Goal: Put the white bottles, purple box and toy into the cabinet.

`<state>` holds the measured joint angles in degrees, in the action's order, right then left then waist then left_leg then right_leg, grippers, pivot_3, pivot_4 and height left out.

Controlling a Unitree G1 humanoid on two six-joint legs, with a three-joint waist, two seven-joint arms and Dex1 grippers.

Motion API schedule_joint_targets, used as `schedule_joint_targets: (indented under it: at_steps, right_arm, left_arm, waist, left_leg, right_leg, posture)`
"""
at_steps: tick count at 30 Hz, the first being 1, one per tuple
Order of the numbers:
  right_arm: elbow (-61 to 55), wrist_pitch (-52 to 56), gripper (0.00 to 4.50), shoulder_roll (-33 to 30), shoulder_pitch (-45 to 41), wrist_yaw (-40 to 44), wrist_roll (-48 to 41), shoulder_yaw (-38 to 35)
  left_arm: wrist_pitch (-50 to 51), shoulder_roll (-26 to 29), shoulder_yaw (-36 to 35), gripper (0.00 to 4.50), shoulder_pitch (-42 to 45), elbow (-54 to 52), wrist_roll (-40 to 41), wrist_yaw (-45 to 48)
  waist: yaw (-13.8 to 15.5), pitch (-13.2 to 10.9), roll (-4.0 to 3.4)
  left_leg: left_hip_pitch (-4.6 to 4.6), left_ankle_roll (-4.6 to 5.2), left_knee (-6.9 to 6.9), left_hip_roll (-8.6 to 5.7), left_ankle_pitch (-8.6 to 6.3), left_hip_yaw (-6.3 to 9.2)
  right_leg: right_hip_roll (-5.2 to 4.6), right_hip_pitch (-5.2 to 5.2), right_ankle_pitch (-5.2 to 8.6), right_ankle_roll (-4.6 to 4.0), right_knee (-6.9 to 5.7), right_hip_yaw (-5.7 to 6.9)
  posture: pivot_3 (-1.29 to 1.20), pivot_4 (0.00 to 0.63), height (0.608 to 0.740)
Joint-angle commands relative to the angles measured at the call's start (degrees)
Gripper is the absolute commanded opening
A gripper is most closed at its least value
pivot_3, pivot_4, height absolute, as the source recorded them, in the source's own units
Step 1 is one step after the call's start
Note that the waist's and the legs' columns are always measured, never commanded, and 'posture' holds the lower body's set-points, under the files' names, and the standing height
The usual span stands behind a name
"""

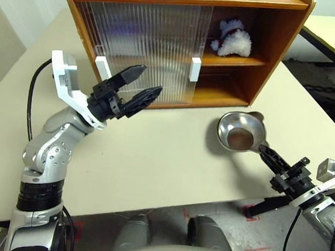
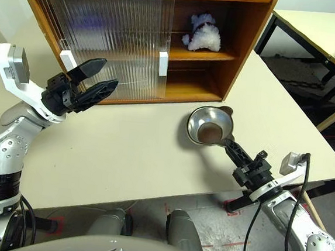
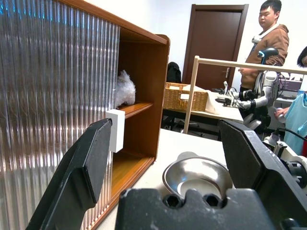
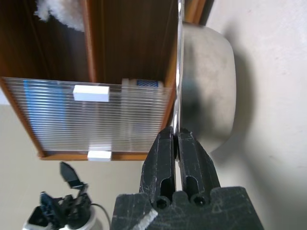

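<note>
Warm wooden cabinet point(image 1: 262, 46) standing at the far side of the pale surface point(image 1: 164, 160), ribbed translucent doors point(image 1: 145, 47) slid across the left part, right bays open on both shelves. Up on the upper shelf, the fluffy toy point(image 1: 232, 40), already housed; soft, light, forgiving of a squeeze anywhere on its body, though the plush may snag on a fingertip. Behind the ribbed door in the right wrist view, a white jar shape with a bluish label point(image 4: 140, 88), probably one of the white bottles; rigid, smooth-lidded, best taken across the body below the lid. Purple box not made out here. Out on the surface just before the open bays, a shiny steel bowl point(image 1: 240, 132), thin-rimmed, slick, likely to pivot or slip from a pinch. Right end effector point(image 4: 177, 143) clamped tight on that rim, fingers point(image 4: 163, 158) pressed either side of the metal. Left end effector point(image 1: 137, 87) spread wide and carrying nothing, poised near the left door handle point(image 1: 102, 68). Plenty of bare surface in the middle for swinging through; near edge close beneath the right arm, bowl parked right in the approach to the lower bay.
</note>
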<state>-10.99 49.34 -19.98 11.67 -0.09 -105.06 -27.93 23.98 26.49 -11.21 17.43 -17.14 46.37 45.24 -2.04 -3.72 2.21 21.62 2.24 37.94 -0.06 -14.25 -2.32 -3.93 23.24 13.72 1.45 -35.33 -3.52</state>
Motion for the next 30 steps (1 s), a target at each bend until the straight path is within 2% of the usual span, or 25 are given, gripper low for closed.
schedule_joint_targets:
  at_steps: [1,3,9,13,19,24,30]
  right_arm:
    - [-1.9,-2.92,0.02,1.79,-3.08,-1.9,-3.12,2.08]
    - [-4.95,-5.62,0.02,4.52,-5.38,-5.31,-3.13,4.35]
    - [-8.45,-13.41,0.02,12.36,-15.37,-14.53,0.28,11.11]
    - [-3.14,-13.53,0.02,9.92,-20.21,-14.2,-0.46,9.29]
    - [-1.86,-13.3,0.02,8.48,-21.21,-14.3,-1.73,8.17]
    - [-2.19,-15.96,0.02,10.31,-23.41,-17.2,-1.01,8.3]
    - [1.27,-19.63,0.02,15.78,-29.2,-18.0,3.77,9.43]
  left_arm:
    - [-0.07,0.29,0.45,4.5,0.82,-0.51,-0.55,0.02]
    - [0.02,0.38,0.37,4.5,0.87,-0.62,-0.47,-0.03]
    - [0.09,0.7,0.08,4.5,0.67,-1.02,-0.37,-0.15]
    - [0.06,1.03,0.02,4.5,0.66,-1.39,-0.46,-0.24]
    - [0.3,1.74,-0.71,4.5,0.67,-1.87,-0.02,-0.75]
    - [0.27,1.92,-0.65,4.5,0.43,-2.23,0.07,-1.26]
    - [0.52,2.0,-0.68,4.5,1.06,-1.82,0.09,-1.31]
  waist:
    - [-0.07,0.0,0.0]
    - [-0.08,-0.01,-0.03]
    - [-0.04,-0.06,-0.14]
    - [0.12,-0.02,-0.09]
    - [0.03,0.01,-0.12]
    - [0.03,0.01,-0.12]
    - [0.03,-0.01,-0.16]
  left_leg:
    - [-0.01,0.0,0.0,0.01,0.0,0.0]
    - [-0.02,0.0,0.0,0.03,0.0,0.0]
    - [0.03,-0.03,0.0,0.08,-0.02,0.02]
    - [0.36,0.18,0.01,-0.03,0.11,0.08]
    - [0.53,0.29,0.01,-0.02,0.13,0.15]
    - [0.5,0.3,0.04,-0.01,0.13,0.11]
    - [0.49,0.33,0.09,-0.01,0.16,0.1]
  right_leg:
    - [0.01,0.0,-0.03,0.06,0.0,0.0]
    - [0.03,0.01,-0.33,0.56,-0.02,0.0]
    - [0.03,0.11,-0.4,0.64,-0.04,0.04]
    - [-0.03,0.27,-0.5,0.66,0.04,0.1]
    - [0.0,0.39,-0.56,0.5,0.03,0.14]
    - [0.01,0.39,-0.57,0.59,0.01,0.12]
    - [0.01,0.38,-0.64,0.6,-0.02,0.11]
  posture:
    - [0.01,0.022,0.74]
    - [0.02,0.021,0.74]
    - [0.03,0.017,0.74]
    - [0.04,0.011,0.74]
    - [0.06,0.008,0.74]
    - [0.06,0.01,0.74]
    - [0.06,0.012,0.74]
